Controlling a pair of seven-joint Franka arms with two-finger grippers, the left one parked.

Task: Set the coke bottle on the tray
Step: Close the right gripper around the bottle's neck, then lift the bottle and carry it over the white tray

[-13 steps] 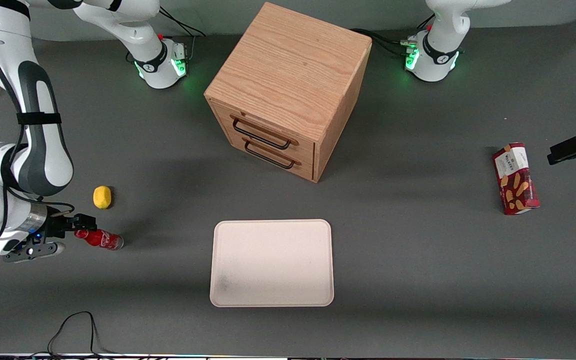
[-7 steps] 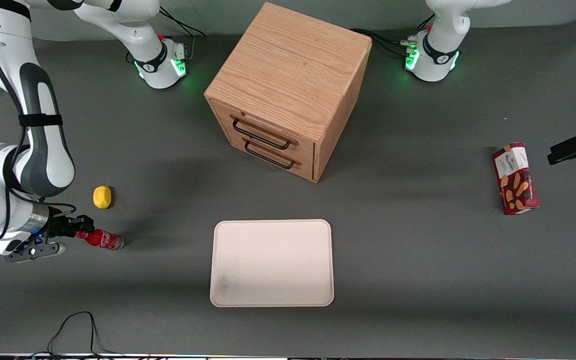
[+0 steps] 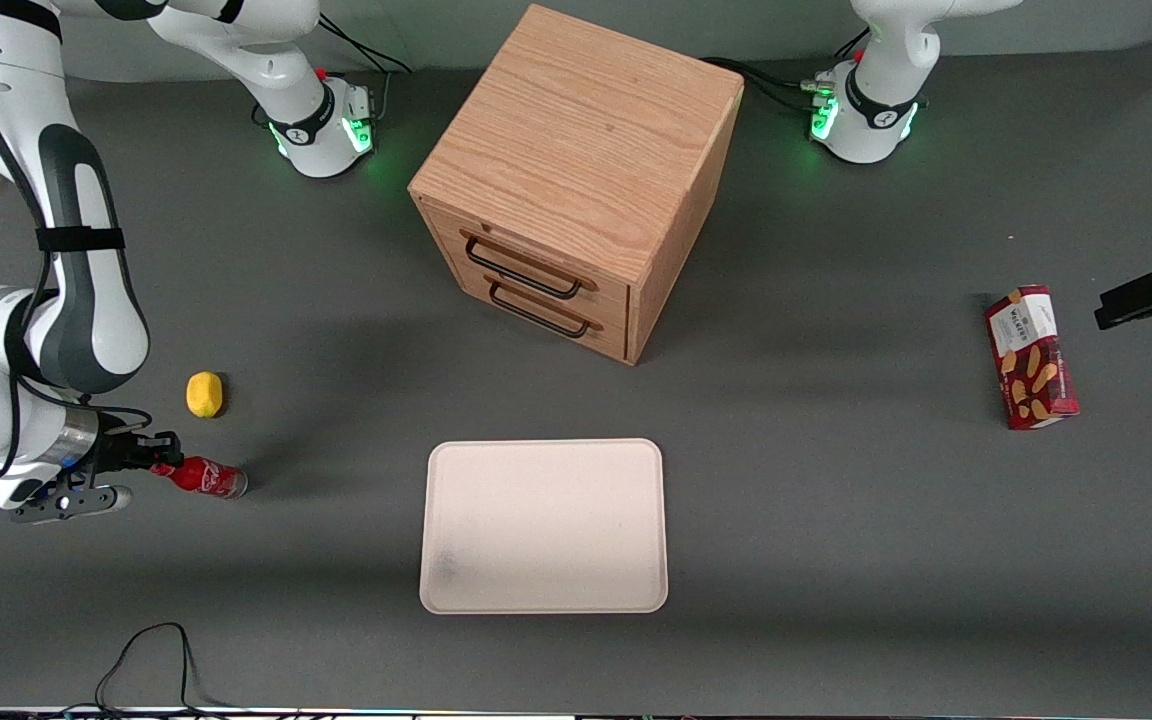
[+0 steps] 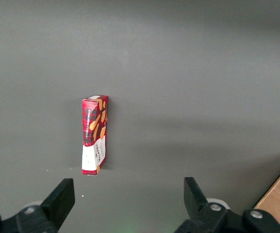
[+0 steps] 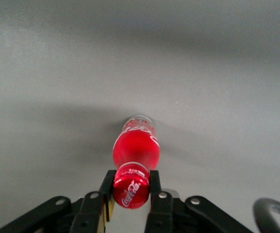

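Note:
The coke bottle (image 3: 206, 479) stands upright on the table at the working arm's end, cap toward my gripper. My right gripper (image 3: 158, 464) is well above the table at the bottle's cap end. In the right wrist view the two fingers press on both sides of the red cap (image 5: 131, 190), with the red body (image 5: 136, 145) pointing away from the gripper (image 5: 131, 186). The cream-white tray (image 3: 544, 525) lies flat near the table's front middle, well apart from the bottle and with nothing on it.
A yellow lemon (image 3: 204, 393) lies a little farther from the front camera than the bottle. A wooden drawer cabinet (image 3: 576, 180) stands mid-table. A red biscuit box (image 3: 1031, 357) lies toward the parked arm's end, also in the left wrist view (image 4: 95, 133).
The gripper has hardly moved, its fingers now closed on the cap. The bottle has hardly moved.

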